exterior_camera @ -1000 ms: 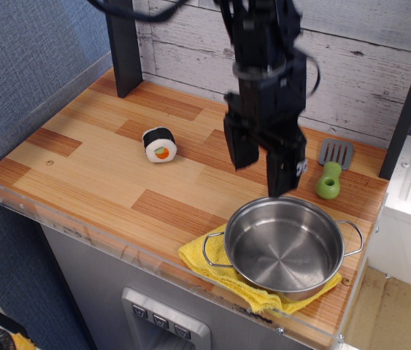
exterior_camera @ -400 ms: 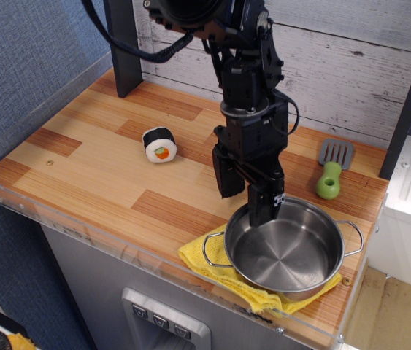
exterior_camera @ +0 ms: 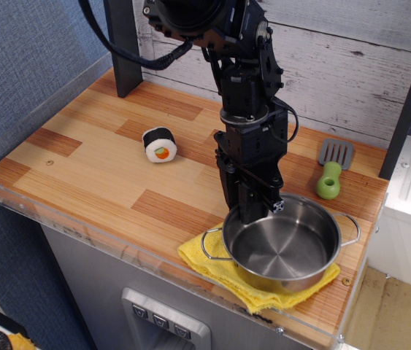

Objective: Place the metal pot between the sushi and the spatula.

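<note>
The metal pot sits at the front right of the wooden counter, on a yellow cloth. It is shiny and empty, with a wire loop handle on each side. My gripper points down over the pot's back left rim, with its fingers closed on the rim. The pot looks slightly raised on that side. The sushi lies on its side at the counter's middle left. The spatula, with its green handle and grey blade, lies at the back right, past the pot.
A dark post stands at the back left, and another runs down the right edge. A plank wall runs behind the counter. A clear plastic lip runs along the counter's front edge.
My gripper came down from above the counter to the pot's back left rim and closed on it. The pot has shifted slightly left and up on the cloth.
</note>
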Controlling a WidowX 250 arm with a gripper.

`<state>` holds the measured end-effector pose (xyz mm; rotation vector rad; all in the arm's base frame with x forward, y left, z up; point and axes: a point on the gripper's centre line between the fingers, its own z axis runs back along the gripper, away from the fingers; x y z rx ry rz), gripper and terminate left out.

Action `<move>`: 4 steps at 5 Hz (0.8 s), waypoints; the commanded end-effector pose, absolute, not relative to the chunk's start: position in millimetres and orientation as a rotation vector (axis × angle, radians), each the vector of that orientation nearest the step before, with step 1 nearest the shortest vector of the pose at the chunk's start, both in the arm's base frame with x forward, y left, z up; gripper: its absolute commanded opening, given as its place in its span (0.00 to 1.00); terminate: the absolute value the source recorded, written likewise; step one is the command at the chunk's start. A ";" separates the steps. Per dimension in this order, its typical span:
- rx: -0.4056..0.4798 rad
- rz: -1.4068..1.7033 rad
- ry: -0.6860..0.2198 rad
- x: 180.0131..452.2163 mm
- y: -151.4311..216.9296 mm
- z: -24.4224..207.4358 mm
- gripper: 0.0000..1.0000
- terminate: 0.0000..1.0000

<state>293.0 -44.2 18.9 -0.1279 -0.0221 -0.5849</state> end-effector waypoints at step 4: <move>-0.275 -0.475 -0.162 296.4 -56.3 74.7 0.00 0.00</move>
